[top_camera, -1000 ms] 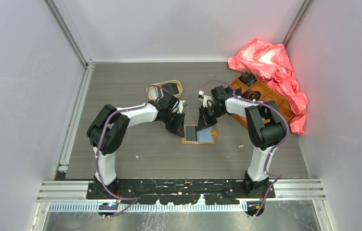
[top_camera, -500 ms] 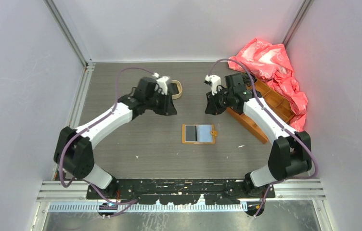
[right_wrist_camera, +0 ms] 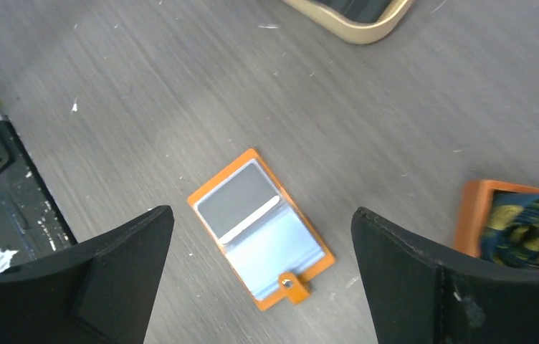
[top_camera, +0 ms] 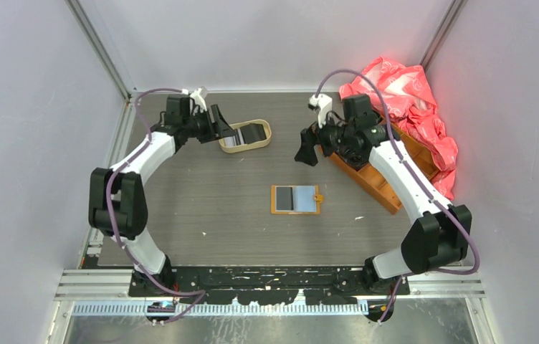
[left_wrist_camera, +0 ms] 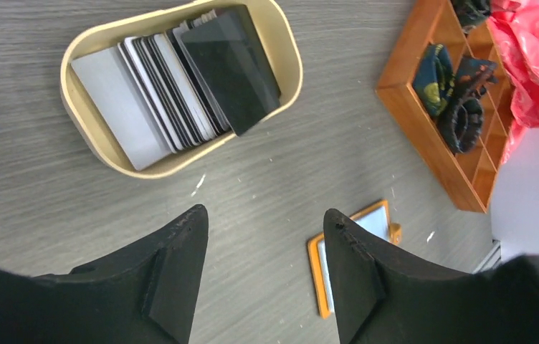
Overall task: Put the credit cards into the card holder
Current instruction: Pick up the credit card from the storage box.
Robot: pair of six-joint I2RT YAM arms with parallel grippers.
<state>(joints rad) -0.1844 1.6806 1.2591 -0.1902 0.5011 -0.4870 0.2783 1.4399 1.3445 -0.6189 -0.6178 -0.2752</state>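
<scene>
Now, in front of our right pincer (right_wrist_camera: 261, 213), whose jaws are spread wide and empty, the card holder (right_wrist_camera: 270, 251) lies open on the table (right_wrist_camera: 109, 86). Our left pincer (left_wrist_camera: 266, 215) is parted too, gripping nothing. Just beyond its tips sits the oval tray (left_wrist_camera: 173, 168), with the credit cards (left_wrist_camera: 173, 86) fanned inside.

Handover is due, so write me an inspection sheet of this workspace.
Surface: grey wood-grain table, a few pale specks.
Job's things: card holder lies open mid-table; credit cards stacked in the oval tray.
Clutter: orange compartment box with dark items; pink plastic bag at the far right corner.
End effectors: left end effector open, empty, near the tray; right end effector open, empty, above the table.
Cables: purple cable along each arm, no snag seen.
Surroundings: pale walls, metal rail at the near edge.
</scene>
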